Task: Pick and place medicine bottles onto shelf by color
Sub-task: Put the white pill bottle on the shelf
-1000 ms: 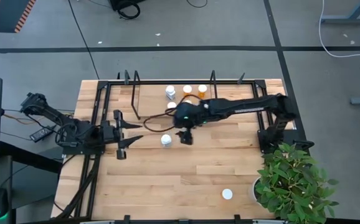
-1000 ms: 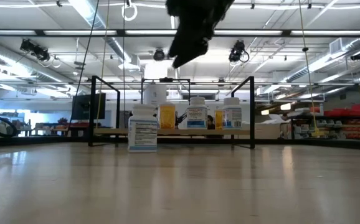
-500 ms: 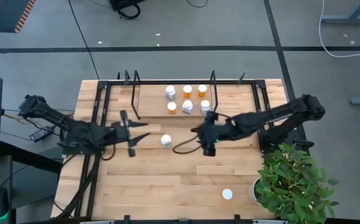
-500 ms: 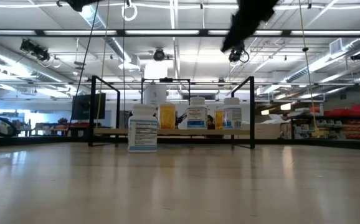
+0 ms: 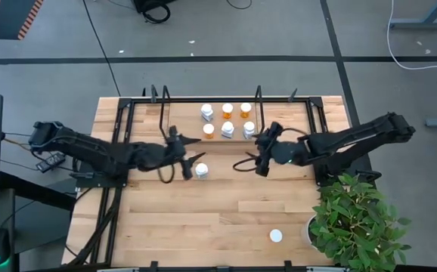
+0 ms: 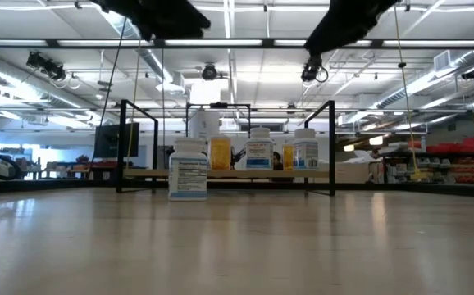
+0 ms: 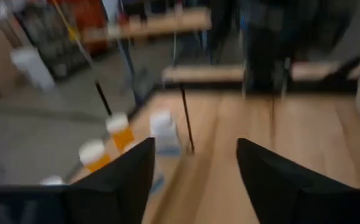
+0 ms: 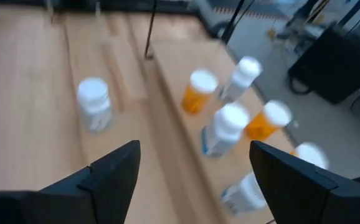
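We see six bottles [image 5: 227, 110] with round white caps standing on the shelf [image 5: 181, 113], a pale wooden board with a black wire frame at each short end, set along the 12 o'clock edge of the surface [image 5: 203, 219]. From above they form two rows of three: a white one and two orange ones behind, an orange one and two white ones in front. In the low view the white bodies carry printed labels.

A seventh bottle, the loose white bottle [image 5: 202, 171], stands upright on the surface just off the shelf's near edge, toward 6 o'clock from it. In the low view it stands in front of the shelf, label facing us. One more, the far bottle [image 5: 276, 236], stands alone near the surface's 5 o'clock corner, beside a leafy plant [image 5: 358, 219].

The left arm reaches in from 9 o'clock, stretched long and high above the surface. Its left tool [image 5: 188, 162] hangs well above the height of the loose white bottle, on that bottle's 9 o'clock side, its fingers parted and empty; its wrist view shows a wide gap between the two dark fingers [image 7: 114, 180].

The right arm comes in from 3 o'clock, elbow bent. Its right tool [image 5: 262, 151] hangs by the shelf's right end frame, spread wide and holding nothing; its wrist view shows the shelf's bottles between the spread fingers [image 8: 111, 174].
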Robot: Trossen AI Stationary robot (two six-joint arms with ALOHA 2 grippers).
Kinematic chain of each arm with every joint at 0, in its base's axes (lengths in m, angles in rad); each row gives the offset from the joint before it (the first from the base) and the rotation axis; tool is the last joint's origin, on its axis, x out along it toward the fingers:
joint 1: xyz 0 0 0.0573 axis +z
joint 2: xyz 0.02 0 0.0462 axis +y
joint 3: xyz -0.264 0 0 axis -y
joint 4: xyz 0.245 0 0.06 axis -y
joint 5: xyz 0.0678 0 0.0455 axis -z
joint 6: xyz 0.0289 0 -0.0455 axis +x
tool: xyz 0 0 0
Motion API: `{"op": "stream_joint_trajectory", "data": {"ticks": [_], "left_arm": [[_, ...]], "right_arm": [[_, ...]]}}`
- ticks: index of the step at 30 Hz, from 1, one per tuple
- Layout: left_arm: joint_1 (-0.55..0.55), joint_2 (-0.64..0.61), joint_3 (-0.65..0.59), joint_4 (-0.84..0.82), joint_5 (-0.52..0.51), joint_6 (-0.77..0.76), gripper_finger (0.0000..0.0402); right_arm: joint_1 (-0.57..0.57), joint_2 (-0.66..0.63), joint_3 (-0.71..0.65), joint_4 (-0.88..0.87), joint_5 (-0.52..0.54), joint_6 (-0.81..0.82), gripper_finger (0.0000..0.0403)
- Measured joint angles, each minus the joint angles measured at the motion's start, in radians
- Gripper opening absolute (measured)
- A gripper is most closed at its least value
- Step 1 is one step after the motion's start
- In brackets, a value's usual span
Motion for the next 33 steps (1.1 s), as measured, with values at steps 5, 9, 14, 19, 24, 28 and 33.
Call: {"op": "stream_joint_trajectory", "data": {"ticks": [5, 9, 14, 19, 24, 28, 33], "left_arm": [[0.026, 0.115, 0.168, -0.342, 0.117, -0.127, 0.0295], [0.020, 0.218, 0.275, -0.553, 0.153, -0.208, 0.0330], [0.021, 0.318, 0.310, -0.613, 0.224, -0.242, 0.0343], [0.064, 0.363, 0.311, -0.680, 0.266, -0.299, 0.0343], [0.090, 0.370, 0.311, -0.704, 0.325, -0.294, 0.0344], [0.090, 0.381, 0.310, -0.743, 0.342, -0.294, 0.0344], [0.088, 0.429, 0.311, -0.719, 0.381, -0.320, 0.0344]], "right_arm": [[-0.005, -0.082, 0.009, -0.009, 0.010, -0.041, 0.0310], [-0.002, -0.116, 0.009, -0.056, 0.009, -0.040, 0.0310], [-0.002, -0.122, 0.008, -0.143, 0.007, -0.009, 0.0310], [-0.001, -0.121, 0.008, -0.213, 0.006, 0.042, 0.0310], [-0.001, -0.121, 0.008, -0.232, 0.006, 0.057, 0.0310], [-0.001, -0.121, 0.008, -0.230, 0.006, 0.057, 0.0310], [-0.001, -0.121, 0.008, -0.230, 0.006, 0.057, 0.0310]]}}
